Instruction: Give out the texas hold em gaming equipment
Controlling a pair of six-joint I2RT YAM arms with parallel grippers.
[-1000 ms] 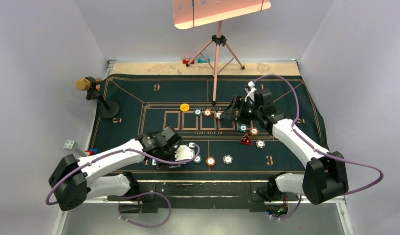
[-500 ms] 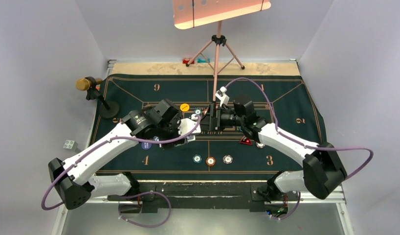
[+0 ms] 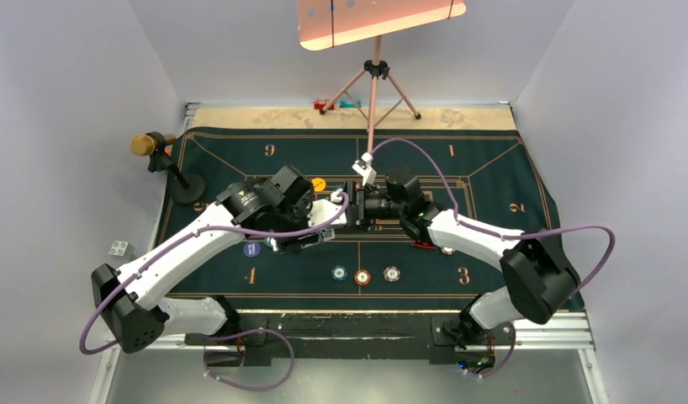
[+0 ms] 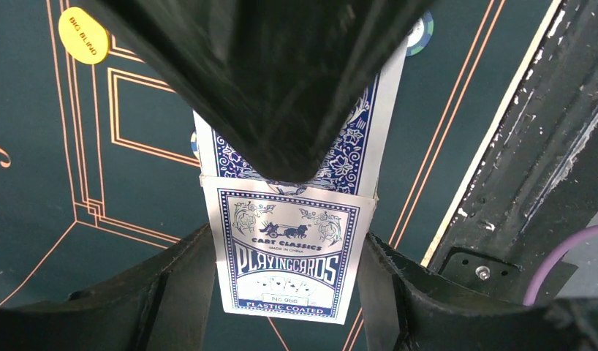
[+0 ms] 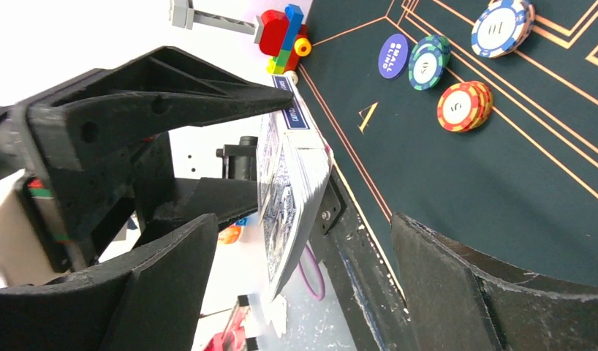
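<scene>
Both arms have swung inward and now meet above the green felt mat (image 3: 492,181). Left gripper (image 4: 281,157) is clamped on a blue-backed, white-bordered deck of playing cards (image 4: 289,252), held in the air. Right gripper (image 5: 303,227) has its jaws apart, flanking the deck.

1 card pack (image 4: 289,256), 2 discs (image 3: 252,249), 3 nr-edge chips (image 3: 362,276)
</scene>
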